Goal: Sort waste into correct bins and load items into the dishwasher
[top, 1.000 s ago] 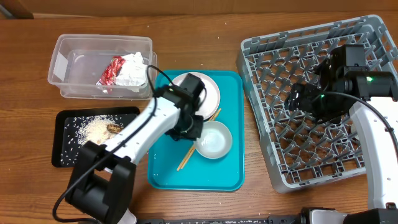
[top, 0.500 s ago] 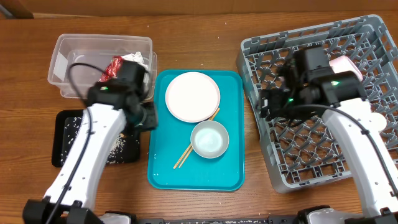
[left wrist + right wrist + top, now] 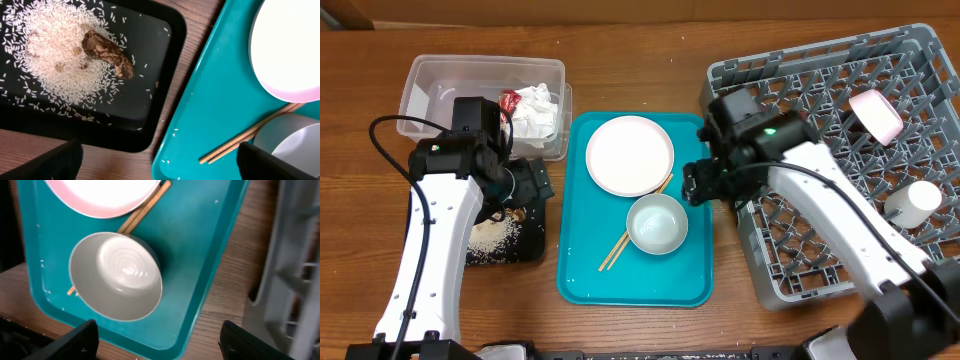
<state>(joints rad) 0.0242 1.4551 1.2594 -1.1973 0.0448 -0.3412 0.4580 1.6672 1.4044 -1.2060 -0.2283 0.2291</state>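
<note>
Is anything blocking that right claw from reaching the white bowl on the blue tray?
Nothing visible does. The right gripper hangs open to the right of the bowl; the chopsticks lie partly under it, not over it.

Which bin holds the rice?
The shallow black tray; loose rice and a brown scrap lie in it. The clear tub holds a white napkin and red wrapper.

Tray [image 3: 692, 262]: blue-green, flat on the table.
Chopsticks [image 3: 619, 252]: two, side by side, slanted on the tray.
Table [image 3: 650, 55]: brown wood.
</note>
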